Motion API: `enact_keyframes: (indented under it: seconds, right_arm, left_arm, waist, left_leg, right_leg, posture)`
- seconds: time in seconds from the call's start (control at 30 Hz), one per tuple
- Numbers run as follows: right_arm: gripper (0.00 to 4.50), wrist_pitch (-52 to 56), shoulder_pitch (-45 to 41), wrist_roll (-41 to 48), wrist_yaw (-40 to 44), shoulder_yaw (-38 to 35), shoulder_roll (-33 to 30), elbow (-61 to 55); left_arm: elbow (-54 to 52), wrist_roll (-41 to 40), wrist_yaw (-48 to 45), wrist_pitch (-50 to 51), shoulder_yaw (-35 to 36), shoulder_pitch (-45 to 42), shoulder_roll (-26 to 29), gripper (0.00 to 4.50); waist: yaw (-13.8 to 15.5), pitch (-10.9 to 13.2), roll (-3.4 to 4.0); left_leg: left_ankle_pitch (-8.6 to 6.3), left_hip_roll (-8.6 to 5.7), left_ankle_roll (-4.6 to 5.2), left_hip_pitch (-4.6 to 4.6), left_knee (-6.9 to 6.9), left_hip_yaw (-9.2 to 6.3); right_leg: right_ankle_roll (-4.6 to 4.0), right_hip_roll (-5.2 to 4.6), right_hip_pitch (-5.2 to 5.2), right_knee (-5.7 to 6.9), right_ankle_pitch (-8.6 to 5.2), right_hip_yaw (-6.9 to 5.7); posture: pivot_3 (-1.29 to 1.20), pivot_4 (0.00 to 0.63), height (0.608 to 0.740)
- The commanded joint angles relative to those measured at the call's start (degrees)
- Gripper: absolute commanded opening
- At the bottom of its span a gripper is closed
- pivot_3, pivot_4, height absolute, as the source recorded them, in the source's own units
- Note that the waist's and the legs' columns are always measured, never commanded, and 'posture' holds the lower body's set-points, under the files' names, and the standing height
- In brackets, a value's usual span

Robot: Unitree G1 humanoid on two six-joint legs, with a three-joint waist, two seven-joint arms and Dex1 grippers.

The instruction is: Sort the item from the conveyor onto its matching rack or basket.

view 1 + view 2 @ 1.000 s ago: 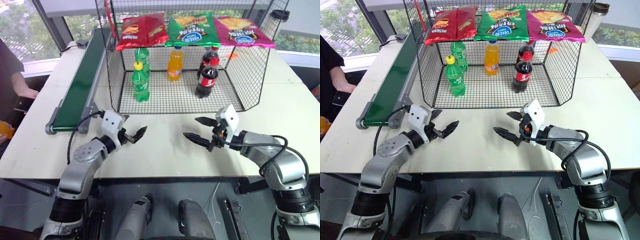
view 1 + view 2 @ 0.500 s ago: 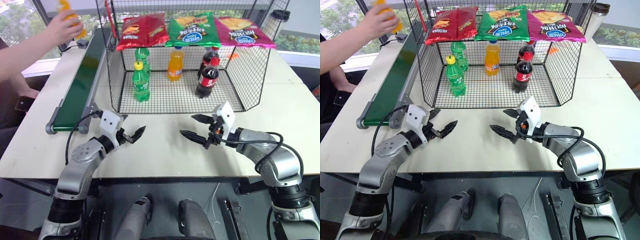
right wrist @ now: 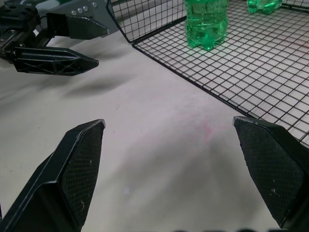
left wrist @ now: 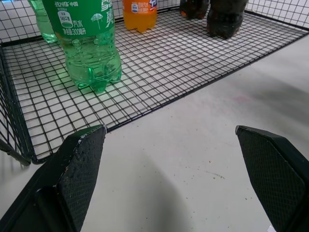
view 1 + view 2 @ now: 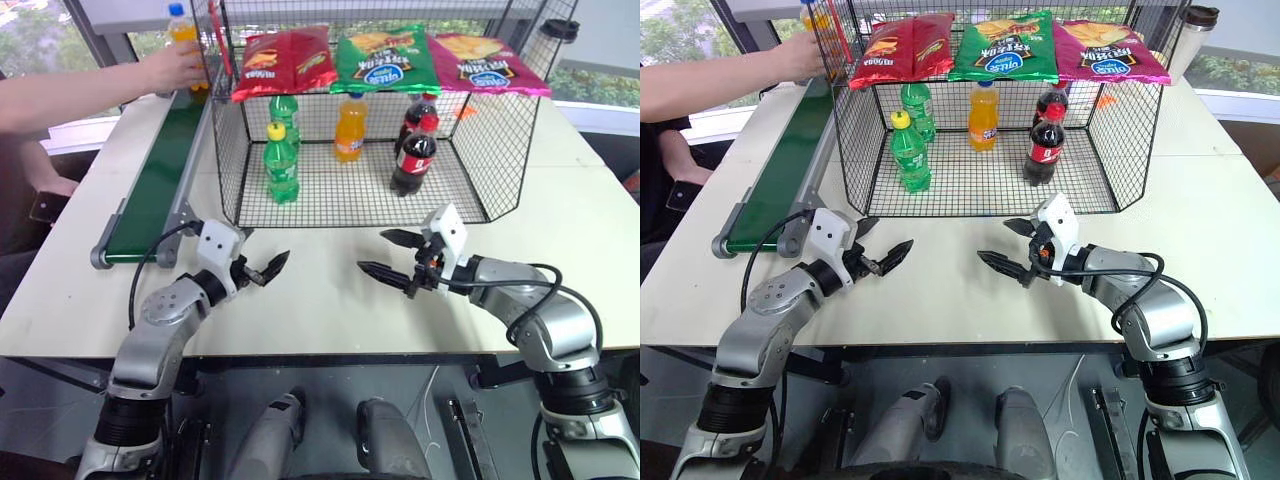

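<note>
The item, a small orange soda bottle [image 5: 183, 38] with a blue cap, is in a person's hand [image 5: 168, 68] over the far end of the conveyor [image 5: 158, 180], a dark green belt along the table's left side. Whether it touches the belt I cannot tell. The black wire basket [image 5: 226, 150] stands at the back middle with its near side missing. In front of it, low over the table, my left gripper [image 5: 268, 248] and right gripper [image 5: 372, 252] face each other. Both are open and hold nothing.
Inside the basket stand two green bottles [image 5: 281, 163], an orange bottle [image 5: 350, 128] and two cola bottles [image 5: 414, 155]. Three chip bags [image 5: 380, 60] lie on its top. A cup [image 5: 558, 35] stands at the far right. The person's arm [image 5: 70, 95] reaches in from the left.
The person's arm has swung in from the left and brought the orange bottle down to the far end of the conveyor. Both grippers have stayed where they were, open.
</note>
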Motion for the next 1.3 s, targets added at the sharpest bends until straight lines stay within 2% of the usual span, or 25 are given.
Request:
enact_keyframes:
  seconds: [0.03, 0.17, 0.37, 0.57, 0.73, 0.9, 1.3]
  right_arm:
    - [4.4, -0.9, -1.6, 0.4, 0.7, -0.2, 0.2, -1.7]
    - [4.4, -0.7, -2.8, 0.6, 1.5, 0.2, 0.0, -2.6]
    - [4.4, -0.3, -4.7, 1.2, 3.0, 0.8, -0.3, -3.8]
    - [4.4, 0.8, -6.7, 2.8, 4.3, 1.4, 0.5, -5.7]
    - [4.4, 0.7, -8.1, 3.1, 4.7, 2.4, 1.1, -6.2]
    - [4.4, 0.7, -8.5, 3.2, 4.4, 2.9, 1.5, -6.2]
    - [4.4, 1.3, -7.1, 2.9, 3.6, 3.3, 1.4, -6.3]
  left_arm:
    - [-4.5, 0.6, -0.7, -1.1, 0.6, 0.1, 1.9, 4.5]
    - [-10.9, -0.2, -1.5, 0.9, 3.0, 2.2, 6.0, 4.5]
    - [-19.7, -8.9, 1.0, 9.6, 17.1, 4.5, 9.3, 4.5]
    - [-16.5, -14.9, 4.1, 15.2, 31.8, 7.4, 9.9, 4.5]
    - [-11.8, -16.1, 5.7, 14.2, 37.2, 9.1, 9.4, 4.5]
    - [-6.0, -14.8, 6.6, 11.3, 39.6, 9.6, 9.9, 4.5]
    - [0.3, -13.4, 7.0, 9.9, 35.9, 8.7, 11.0, 4.5]
  waist:
    - [0.0, 0.0, 0.0]
    - [-0.1, 0.0, 0.0]
    - [-0.1, 0.0, 0.0]
    - [-0.1, 0.0, 0.0]
    - [0.1, 0.0, -0.02]
    - [0.1, 0.0, -0.05]
    - [0.0, 0.0, -0.05]
  left_leg:
    - [0.0, 0.01, 0.0, 0.0, 0.0, 0.0]
    - [0.0, 0.01, 0.0, -0.01, -0.02, 0.01]
    - [-0.01, 0.06, 0.0, -0.01, -0.06, 0.02]
    - [-0.01, 0.08, 0.0, 0.01, -0.06, 0.05]
    - [-0.01, 0.09, -0.01, 0.0, -0.06, 0.07]
    - [-0.02, 0.09, -0.01, 0.0, -0.05, 0.08]
    - [-0.02, 0.09, -0.01, -0.03, -0.08, 0.1]
  right_leg:
    - [0.0, 0.0, 0.0, 0.0, 0.0, 0.0]
    - [0.0, 0.0, -0.03, -0.01, 0.0, 0.03]
    - [0.01, 0.05, -0.09, 0.02, -0.03, 0.08]
    - [0.05, 0.05, -0.1, 0.02, -0.06, 0.1]
    - [-0.07, 0.04, -0.11, 0.0, 0.01, 0.12]
    - [-0.06, 0.03, -0.07, -0.03, -0.01, 0.14]
    - [-0.1, 0.02, -0.14, -0.03, 0.01, 0.15]
  posture:
    - [0.0, 0.15, 0.738]
    - [0.0, 0.15, 0.738]
    - [0.0, 0.15, 0.738]
    - [0.0, 0.15, 0.738]
    - [0.0, 0.15, 0.738]
    - [0.0, 0.15, 0.738]
    - [0.0, 0.15, 0.738]
